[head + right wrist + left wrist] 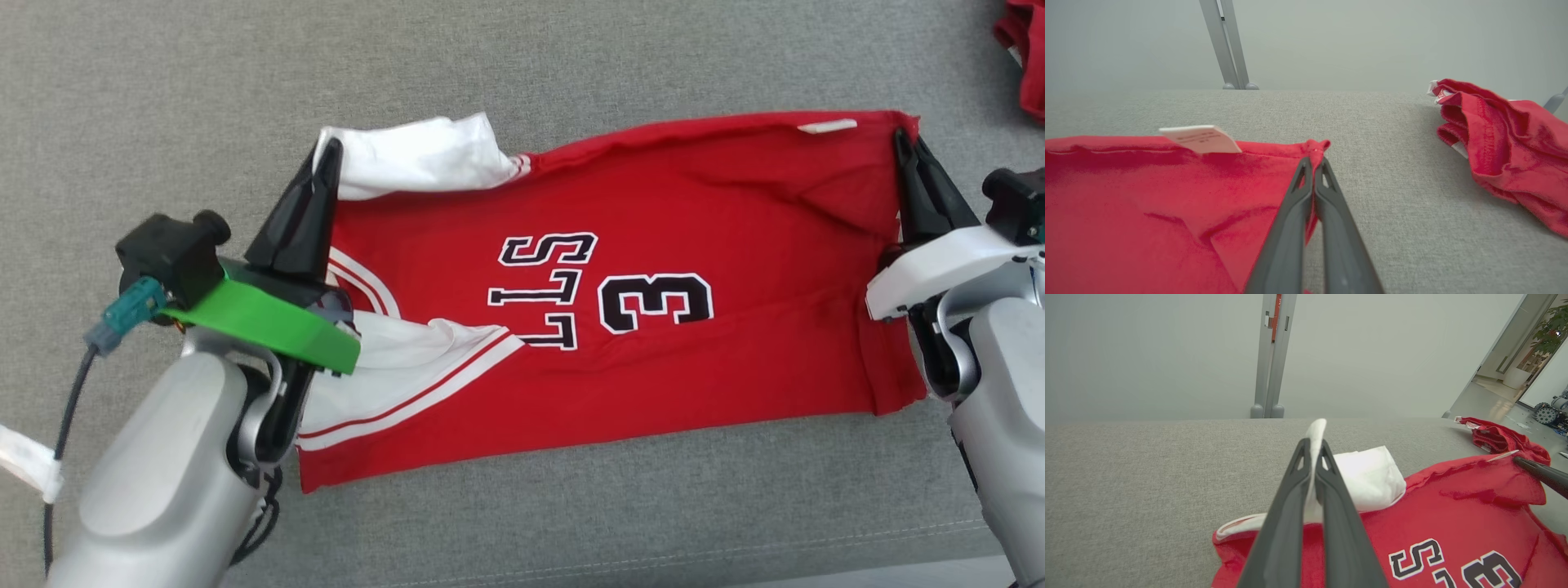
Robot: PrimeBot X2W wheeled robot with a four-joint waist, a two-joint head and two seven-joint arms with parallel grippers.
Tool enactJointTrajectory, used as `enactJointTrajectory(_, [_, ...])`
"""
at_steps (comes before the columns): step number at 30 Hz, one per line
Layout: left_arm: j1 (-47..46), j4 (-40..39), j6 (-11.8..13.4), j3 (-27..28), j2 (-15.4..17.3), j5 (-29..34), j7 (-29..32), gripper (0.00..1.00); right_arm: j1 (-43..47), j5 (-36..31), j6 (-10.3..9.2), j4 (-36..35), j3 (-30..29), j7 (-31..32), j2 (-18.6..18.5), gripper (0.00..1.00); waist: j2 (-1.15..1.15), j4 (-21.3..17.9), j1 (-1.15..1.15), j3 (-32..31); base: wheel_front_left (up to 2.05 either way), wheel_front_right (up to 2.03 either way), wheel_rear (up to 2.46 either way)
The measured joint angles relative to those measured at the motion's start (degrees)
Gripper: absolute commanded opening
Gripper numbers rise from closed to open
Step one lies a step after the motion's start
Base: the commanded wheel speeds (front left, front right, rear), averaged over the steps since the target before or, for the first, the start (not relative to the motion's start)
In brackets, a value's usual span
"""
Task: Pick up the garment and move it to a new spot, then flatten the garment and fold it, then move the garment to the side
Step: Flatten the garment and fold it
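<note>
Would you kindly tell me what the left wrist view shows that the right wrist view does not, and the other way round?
Left wrist view adds: the left gripper shut on the white sleeve, the black lettering, and a potted plant past a doorway. Right wrist view adds: the right gripper, seen along its own fingers, shut on the red corner, and the label face-on. Both share the red jersey, the grey cushion, the second red garment and a grey post.
</note>
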Motion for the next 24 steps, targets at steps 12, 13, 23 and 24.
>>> enactJointTrajectory(12, [14.0, -4.6, 1.5, 6.4, -4.9, 4.4, 0.0, 0.0, 11.5, -0.6, 0.0, -7.7, -6.0, 0.0, 2.6, 0.0, 0.0, 1.1, 0.0, -2.7, 0.0, 0.0, 0.0])
enactJointTrajectory(13, [14.9, -4.7, 1.7, 6.9, -5.3, 4.6, 0.0, 0.0, 12.3, -0.6, 0.0, -8.3, -6.4, 0.0, 2.8, 0.0, 0.0, 1.2, 0.0, -2.9, 0.0, 0.0, 0.0])
enactJointTrajectory(23, [22.9, -3.8, 0.9, 11.4, -9.7, 8.9, 0.0, 1.0, 20.3, -0.6, 0.0, -12.1, -9.0, 0.0, 4.4, 0.7, 0.0, 1.8, 0.0, -4.9, 0.0, 0.0, 0.0])
enactJointTrajectory(24, [23.0, -3.7, 0.9, 12.0, -10.1, 9.3, 0.0, 1.0, 20.4, -0.6, 0.0, -12.3, -9.0, 0.0, 4.4, 1.0, 0.0, 1.8, 0.0, -5.1, 0.0, 0.0, 0.0])
